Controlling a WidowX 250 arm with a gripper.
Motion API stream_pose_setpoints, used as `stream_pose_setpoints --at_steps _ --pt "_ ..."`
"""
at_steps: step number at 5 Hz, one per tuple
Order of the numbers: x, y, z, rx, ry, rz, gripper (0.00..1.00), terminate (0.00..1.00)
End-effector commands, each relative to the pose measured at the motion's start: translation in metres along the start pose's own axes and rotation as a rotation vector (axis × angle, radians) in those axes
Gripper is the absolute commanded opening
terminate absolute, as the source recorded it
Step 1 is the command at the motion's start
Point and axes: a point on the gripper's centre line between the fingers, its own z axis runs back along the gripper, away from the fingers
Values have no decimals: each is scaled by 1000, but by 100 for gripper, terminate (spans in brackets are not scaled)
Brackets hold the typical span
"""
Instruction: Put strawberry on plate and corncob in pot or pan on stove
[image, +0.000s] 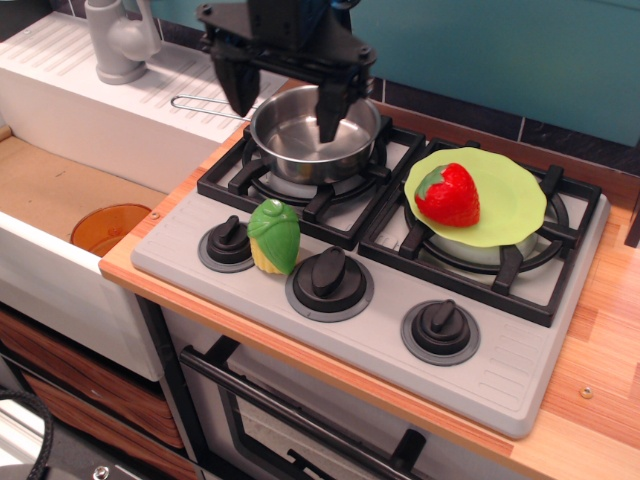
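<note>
The gripper (283, 103) hangs wide open and empty above the pan (314, 133). The corncob (273, 235) stands upright nearer the camera, between two knobs, almost straight below in the picture.

The strawberry (448, 194) lies on the plate (510, 205), right of the pot (305, 140); the corncob (273, 236) stands before it.

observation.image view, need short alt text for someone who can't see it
An open gripper hangs over a steel saucepan on a toy stove. A strawberry lies on a lime-green plate; a corncob stands between two knobs.
</note>
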Motion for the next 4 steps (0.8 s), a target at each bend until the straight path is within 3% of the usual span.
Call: stream_pose_setpoints --at_steps 1,4 --pt "-3 8 -2 -2 -88 35 100 0" --pt "-28 5 -45 -38 -163 45 100 0"
